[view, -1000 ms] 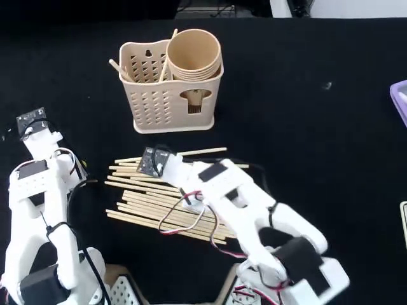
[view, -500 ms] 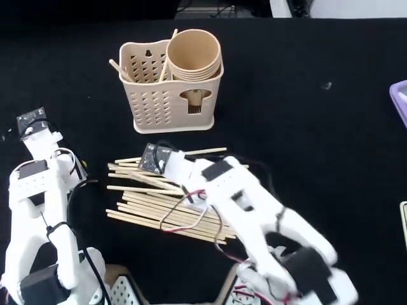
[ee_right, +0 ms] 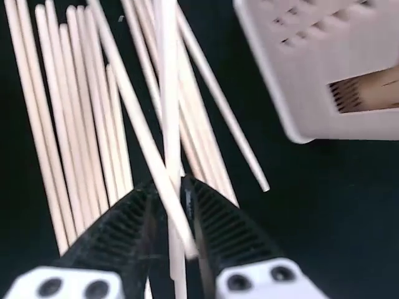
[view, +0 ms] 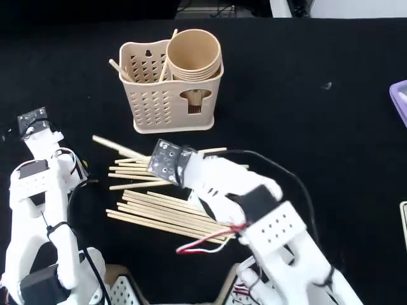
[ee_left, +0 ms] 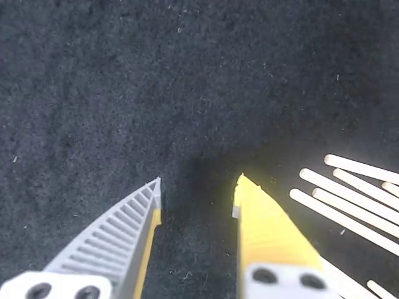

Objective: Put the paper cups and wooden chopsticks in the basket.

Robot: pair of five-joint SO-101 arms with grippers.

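The left end effector [ee_left: 196,190] is being held spread over the black surface [view: 305,127], just beside the wooden chopsticks [view: 165,213] piled there. Some of them are being pinched by the right end effector [ee_right: 168,187]. Farther off, the paper cups [view: 194,54] are being held stacked in the basket [view: 152,105], with a few chopsticks in its other compartment.

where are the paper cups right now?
In the high view the paper cups sit stacked in the right compartment of the basket, beyond the pile of chopsticks.
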